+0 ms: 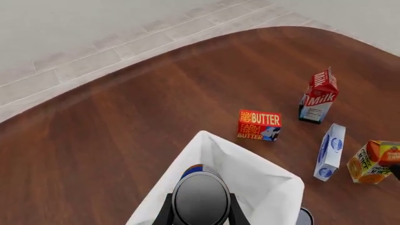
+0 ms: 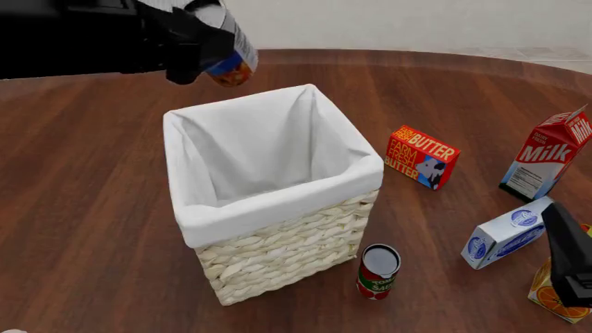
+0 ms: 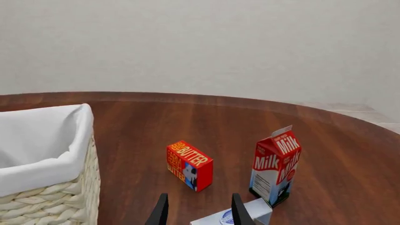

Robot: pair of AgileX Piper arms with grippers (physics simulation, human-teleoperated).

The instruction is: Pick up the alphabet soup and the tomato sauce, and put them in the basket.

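Observation:
My left gripper (image 2: pixel 211 50) is shut on the alphabet soup (image 2: pixel 233 61), a can with a blue and orange label, held in the air over the far left rim of the basket (image 2: pixel 277 208). In the left wrist view the can's silver top (image 1: pixel 200 199) sits between the two fingers (image 1: pixel 166 213), with the white liner of the basket (image 1: pixel 262 180) below. The tomato sauce (image 2: pixel 378 270), a red and green can, stands upright on the table just clear of the basket's near right corner. My right gripper (image 3: pixel 200 213) is open and holds nothing, low at the right (image 2: pixel 566 253).
A red butter box (image 2: pixel 422 156) lies right of the basket. A milk carton (image 2: pixel 547 158) stands further right. A blue and white carton (image 2: pixel 507 232) lies beside my right gripper, with an orange juice carton (image 2: pixel 555 295) behind it. The table's curved edge (image 1: pixel 187 44) runs along the far side.

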